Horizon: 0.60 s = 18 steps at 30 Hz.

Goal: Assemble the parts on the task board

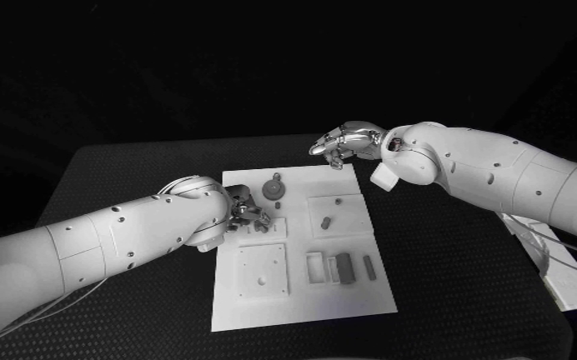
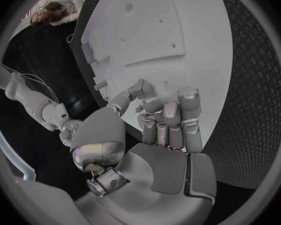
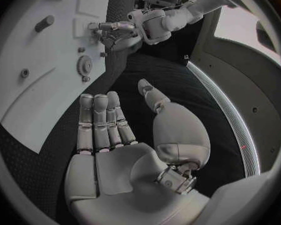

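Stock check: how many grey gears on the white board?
1: a grey toothed gear, far on the white task board beside the silver left hand, which may hide others.

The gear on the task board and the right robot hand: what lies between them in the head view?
Only bare white task board and a strip of the black desk lie between the gear and the right robot hand in the head view.

My desk point(image 1: 457, 293) is black and it has a bumpy top with tiny dots all over it. It goes out wide on both sides in front of me. Behind its far edge it is all dark.
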Each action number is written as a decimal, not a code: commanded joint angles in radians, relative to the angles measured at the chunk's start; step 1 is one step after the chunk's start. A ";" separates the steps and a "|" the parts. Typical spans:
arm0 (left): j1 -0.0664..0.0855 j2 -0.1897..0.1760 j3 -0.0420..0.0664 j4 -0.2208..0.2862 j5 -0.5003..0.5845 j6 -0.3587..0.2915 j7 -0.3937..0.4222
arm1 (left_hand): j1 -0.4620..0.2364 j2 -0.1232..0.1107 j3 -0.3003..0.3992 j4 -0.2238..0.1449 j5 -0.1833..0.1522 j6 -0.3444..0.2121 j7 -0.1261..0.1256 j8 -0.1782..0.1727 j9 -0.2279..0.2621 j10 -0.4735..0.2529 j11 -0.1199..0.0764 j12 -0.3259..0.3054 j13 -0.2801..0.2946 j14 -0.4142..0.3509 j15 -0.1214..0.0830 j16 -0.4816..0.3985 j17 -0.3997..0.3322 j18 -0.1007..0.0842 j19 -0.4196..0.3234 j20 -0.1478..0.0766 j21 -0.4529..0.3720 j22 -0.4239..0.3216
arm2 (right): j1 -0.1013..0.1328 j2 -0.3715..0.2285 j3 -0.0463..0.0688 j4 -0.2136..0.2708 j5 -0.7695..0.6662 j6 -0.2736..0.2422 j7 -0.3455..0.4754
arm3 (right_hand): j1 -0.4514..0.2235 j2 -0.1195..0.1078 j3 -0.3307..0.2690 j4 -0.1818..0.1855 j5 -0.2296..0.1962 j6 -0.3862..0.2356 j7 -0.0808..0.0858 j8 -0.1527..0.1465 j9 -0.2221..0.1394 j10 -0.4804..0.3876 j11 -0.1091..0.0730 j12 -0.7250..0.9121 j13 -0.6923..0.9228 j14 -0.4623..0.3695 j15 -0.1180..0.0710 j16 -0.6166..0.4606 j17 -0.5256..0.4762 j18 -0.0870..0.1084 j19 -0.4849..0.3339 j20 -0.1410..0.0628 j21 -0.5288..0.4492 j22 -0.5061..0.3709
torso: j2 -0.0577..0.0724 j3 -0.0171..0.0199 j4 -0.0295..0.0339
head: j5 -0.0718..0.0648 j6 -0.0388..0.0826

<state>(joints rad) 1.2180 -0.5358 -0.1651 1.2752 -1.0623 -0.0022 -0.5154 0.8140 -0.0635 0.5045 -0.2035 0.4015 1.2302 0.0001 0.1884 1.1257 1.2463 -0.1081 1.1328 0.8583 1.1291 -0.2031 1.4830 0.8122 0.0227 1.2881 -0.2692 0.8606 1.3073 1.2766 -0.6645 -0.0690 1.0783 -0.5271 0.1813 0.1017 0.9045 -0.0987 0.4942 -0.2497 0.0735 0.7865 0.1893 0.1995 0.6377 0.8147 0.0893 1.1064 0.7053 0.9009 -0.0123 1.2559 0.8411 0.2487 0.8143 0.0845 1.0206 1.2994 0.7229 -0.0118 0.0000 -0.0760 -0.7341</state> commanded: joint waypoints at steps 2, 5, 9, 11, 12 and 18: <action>0.000 -0.002 0.001 0.010 0.009 -0.082 0.032 | 0.096 0.082 0.078 -0.069 -0.002 0.010 -0.001 0.001 -0.003 0.009 -0.001 -0.008 -0.002 0.006 -0.005 -0.003 -0.001 0.066 0.006 0.000 0.005 0.015 | -0.001 0.000 0.000 0.001 -0.003 0.011 0.007 | -0.010 0.003 -0.001 0.005 -0.006 0.001 0.008 -0.004 -0.001 -0.004 -0.001 0.003 -0.002 -0.005 -0.001 0.007 -0.002 0.013 0.005 0.004 -0.004 -0.001 | 0.000 0.0000 -0.0001 | -0.001 -0.002; -0.002 -0.004 0.001 0.016 0.001 -0.102 0.034 | 0.097 0.080 0.080 -0.069 -0.002 0.012 -0.002 0.001 -0.005 0.011 -0.002 -0.008 -0.003 0.008 -0.005 -0.004 -0.001 0.066 0.007 -0.001 0.005 0.015 | -0.001 0.001 0.000 0.000 -0.003 0.012 0.007 | -0.010 0.003 -0.001 0.005 -0.006 0.001 0.008 -0.004 -0.001 -0.004 -0.001 0.003 -0.002 -0.005 -0.001 0.007 -0.002 0.013 0.005 0.004 -0.004 -0.001 | 0.000 -0.0005 0.0000 | -0.001 -0.002; -0.003 -0.009 0.001 0.028 -0.015 -0.141 0.039 | 0.098 0.080 0.083 -0.070 -0.002 0.014 -0.002 0.002 -0.007 0.012 -0.003 -0.009 -0.003 0.009 -0.006 -0.004 -0.002 0.066 0.008 -0.001 0.005 0.015 | -0.001 0.000 0.000 0.000 -0.003 0.012 0.007 | -0.010 0.003 -0.001 0.005 -0.006 0.001 0.008 -0.004 -0.001 -0.004 -0.001 0.003 -0.002 -0.005 -0.001 0.007 -0.002 0.013 0.005 0.004 -0.004 -0.001 | 0.000 -0.0006 0.0000 | -0.001 -0.003; -0.004 -0.012 0.001 0.035 -0.028 -0.149 0.041 | 0.098 0.080 0.084 -0.070 -0.002 0.015 -0.002 0.002 -0.008 0.013 -0.003 -0.009 -0.003 0.010 -0.006 -0.005 -0.002 0.066 0.009 -0.001 0.004 0.015 | -0.001 0.000 0.000 0.000 -0.003 0.012 0.007 | -0.011 0.004 -0.001 0.006 -0.006 0.001 0.008 -0.004 -0.001 -0.004 -0.001 0.003 -0.002 -0.005 -0.001 0.007 -0.002 0.013 0.005 0.004 -0.004 -0.001 | 0.000 -0.0004 -0.0001 | -0.002 -0.002; -0.004 -0.013 0.001 0.038 -0.037 -0.150 0.041 | 0.098 0.079 0.084 -0.071 -0.002 0.015 -0.003 0.002 -0.009 0.013 -0.003 -0.009 -0.004 0.010 -0.006 -0.005 -0.002 0.066 0.010 -0.001 0.004 0.014 | -0.001 -0.001 0.000 0.001 -0.003 0.012 0.007 | -0.011 0.004 -0.001 0.006 -0.006 0.001 0.008 -0.004 -0.001 -0.005 -0.001 0.003 -0.002 -0.005 -0.001 0.007 -0.002 0.013 0.005 0.004 -0.004 -0.001 | 0.000 -0.0004 -0.0001 | -0.002 -0.002; -0.004 -0.016 0.000 0.050 -0.065 -0.153 0.027 | 0.098 0.078 0.086 -0.071 -0.004 0.017 -0.003 0.002 -0.011 0.015 -0.004 -0.010 -0.004 0.012 -0.007 -0.006 -0.003 0.066 0.011 -0.001 0.004 0.014 | -0.001 -0.002 0.000 0.001 -0.003 0.012 0.007 | -0.011 0.004 -0.001 0.006 -0.006 0.001 0.008 -0.004 -0.001 -0.005 -0.001 0.003 -0.002 -0.005 -0.001 0.007 -0.002 0.013 0.005 0.004 -0.004 -0.001 | 0.000 0.0001 -0.0001 | -0.003 -0.003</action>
<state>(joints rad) 1.2146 -0.5514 -0.1651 1.3198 -1.0930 -0.1233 -0.4932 0.8186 -0.0681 0.5123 -0.2000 0.3974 1.2397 -0.0021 0.1885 1.1156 1.2559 -0.1109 1.1291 0.8552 1.1331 -0.2000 1.4822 0.8109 0.0227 1.2940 -0.2715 0.8606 1.3079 1.2765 -0.6655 -0.0690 1.0782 -0.5271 0.1814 0.1017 0.9006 -0.0947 0.4942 -0.2497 0.0735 0.7862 0.1883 0.1995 0.6378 0.8147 0.0893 1.1063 0.7045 0.9012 -0.0120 1.2561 0.8402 0.2487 0.8143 0.0845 1.0205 1.2995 0.7229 -0.0121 0.0000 -0.0781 -0.7367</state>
